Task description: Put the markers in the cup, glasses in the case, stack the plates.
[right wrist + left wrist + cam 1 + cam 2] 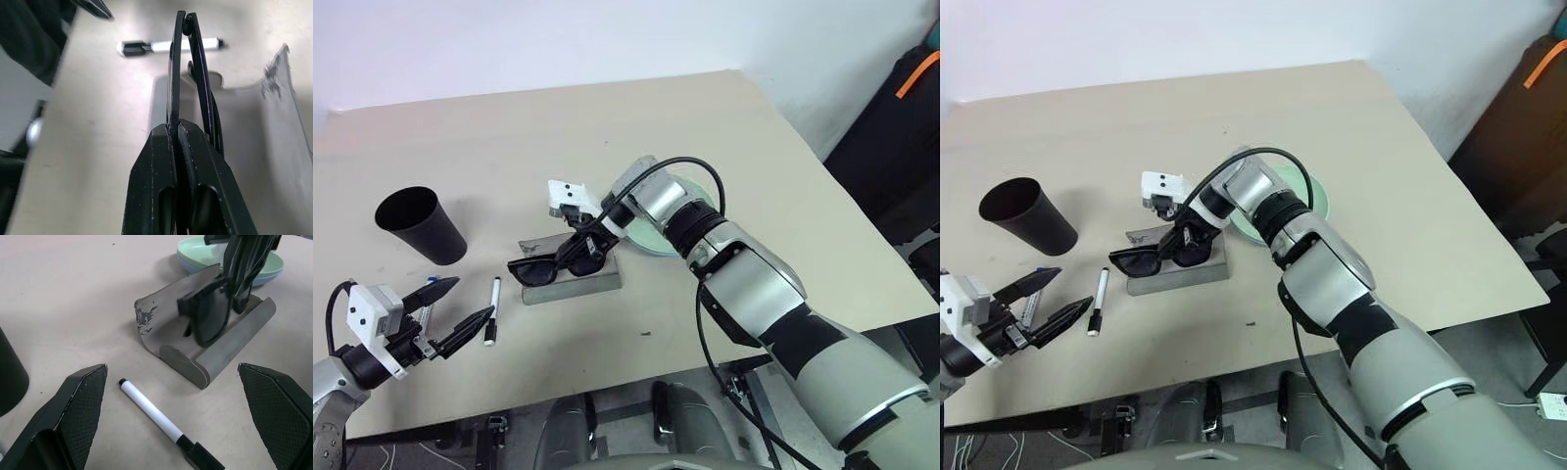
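My right gripper is shut on the black sunglasses and holds them at the open grey case, lenses toward the case's near end. The right wrist view shows the fingertips pinched on the folded frame. My left gripper stands open and empty near the table's front left. The black-capped marker lies just beyond its fingers. Partly hidden behind that gripper is the blue-capped marker. The black cup stands upright at the left. The mint green plate sits on the light blue plate, behind the case.
The beige table stretches bare to the back and right. Its front edge runs close to the left gripper. A dark bag with an orange strap stands off the table at the right.
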